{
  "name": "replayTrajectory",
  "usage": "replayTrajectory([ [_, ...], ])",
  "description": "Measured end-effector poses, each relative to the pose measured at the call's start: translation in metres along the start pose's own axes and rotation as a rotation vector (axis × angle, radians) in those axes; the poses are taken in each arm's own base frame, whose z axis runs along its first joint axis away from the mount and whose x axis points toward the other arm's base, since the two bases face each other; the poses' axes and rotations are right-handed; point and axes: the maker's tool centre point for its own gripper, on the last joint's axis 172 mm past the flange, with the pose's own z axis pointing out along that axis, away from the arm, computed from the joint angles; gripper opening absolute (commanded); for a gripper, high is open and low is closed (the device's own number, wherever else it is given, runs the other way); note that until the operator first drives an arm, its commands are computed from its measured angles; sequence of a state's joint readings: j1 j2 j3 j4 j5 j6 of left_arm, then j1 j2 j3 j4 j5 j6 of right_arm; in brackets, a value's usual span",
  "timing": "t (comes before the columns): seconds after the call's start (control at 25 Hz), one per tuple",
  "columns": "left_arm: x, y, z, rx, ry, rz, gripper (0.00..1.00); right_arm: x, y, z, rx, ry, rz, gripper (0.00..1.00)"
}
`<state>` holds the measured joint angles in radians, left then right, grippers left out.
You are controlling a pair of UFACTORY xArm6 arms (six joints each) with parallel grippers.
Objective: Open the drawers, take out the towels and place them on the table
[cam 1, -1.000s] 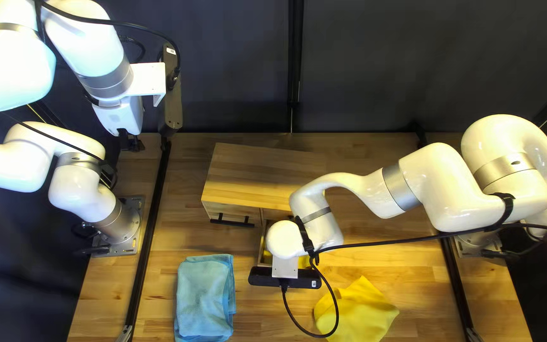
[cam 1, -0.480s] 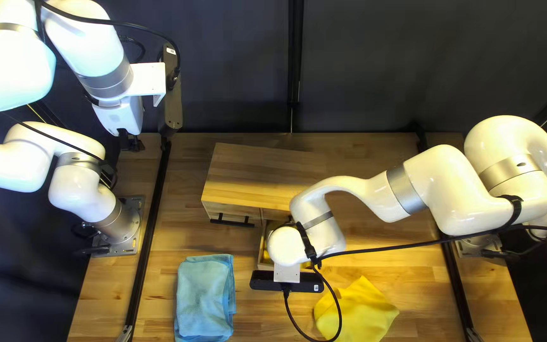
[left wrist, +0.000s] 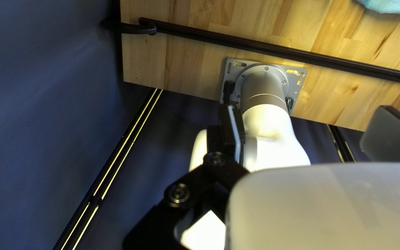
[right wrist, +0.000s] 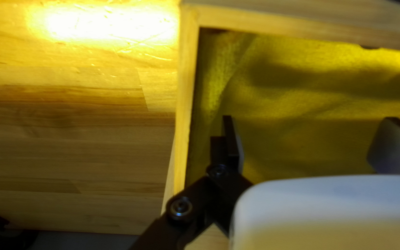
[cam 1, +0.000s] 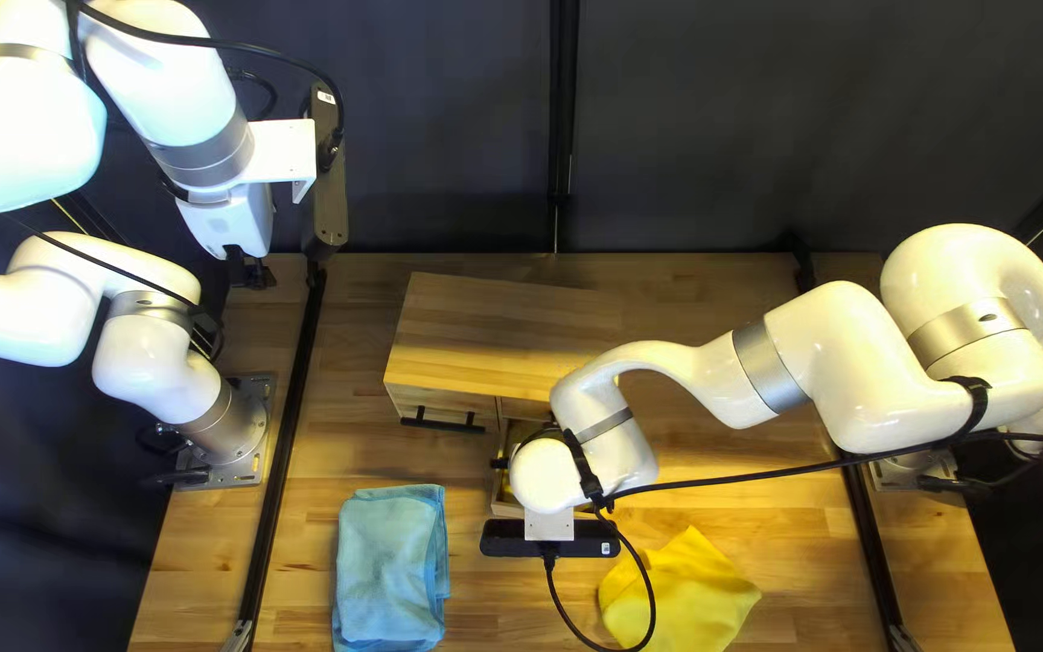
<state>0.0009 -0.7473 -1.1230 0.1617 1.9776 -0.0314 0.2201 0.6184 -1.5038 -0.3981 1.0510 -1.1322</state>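
Under the right pincer [right wrist: 311, 139], fingers spread wide, nothing gripped: yellow towel [right wrist: 290, 86] bunched in the open drawer [right wrist: 186, 104], filling what shows of it. One finger sits just inside the drawer's side wall, over the cloth.

Judgement: the towel is light, soft and limp. It has no stiffness, so it will drape and may drag on the drawer rim when lifted. It's not slippery or fragile. Best hold is the raised fold ahead of the pincer, toward the drawer's middle. Pinch deep enough to catch more than one layer, and keep off the side wall.

Beside that arm on the tabletop [cam 1: 847, 561]: blue towel [cam 1: 390, 566] and crumpled yellow towel [cam 1: 684, 589], both already out.

The left pincer [left wrist: 313, 132] is open and empty, hanging over its own arm base [left wrist: 264, 86], well apart from the drawer unit [cam 1: 494, 335].
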Motion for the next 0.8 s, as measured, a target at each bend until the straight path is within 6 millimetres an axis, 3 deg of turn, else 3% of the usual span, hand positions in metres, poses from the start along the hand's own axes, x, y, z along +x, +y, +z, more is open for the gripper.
replayTrajectory([
  [0.24,0.0,0.0,0.0,0.0,0.0,0.0,1.0,0.0,0.0,0.005,0.005,-0.01,-0.001,0.97],
  [0.28,0.0,0.0,0.0,0.0,0.0,0.0,1.0,0.0,0.0,0.005,0.006,-0.012,-0.001,0.65],
  [0.32,0.0,0.0,0.0,0.0,0.0,0.0,1.0,0.0,0.0,0.006,0.008,-0.014,0.0,0.0],
  [0.56,0.0,0.0,0.0,0.0,0.0,0.0,1.0,0.002,-0.003,0.014,0.023,-0.037,-0.003,0.0],
  [0.8,0.0,0.0,0.0,0.0,0.0,0.0,1.0,0.0,-0.002,0.009,0.017,-0.046,-0.009,0.0],
])
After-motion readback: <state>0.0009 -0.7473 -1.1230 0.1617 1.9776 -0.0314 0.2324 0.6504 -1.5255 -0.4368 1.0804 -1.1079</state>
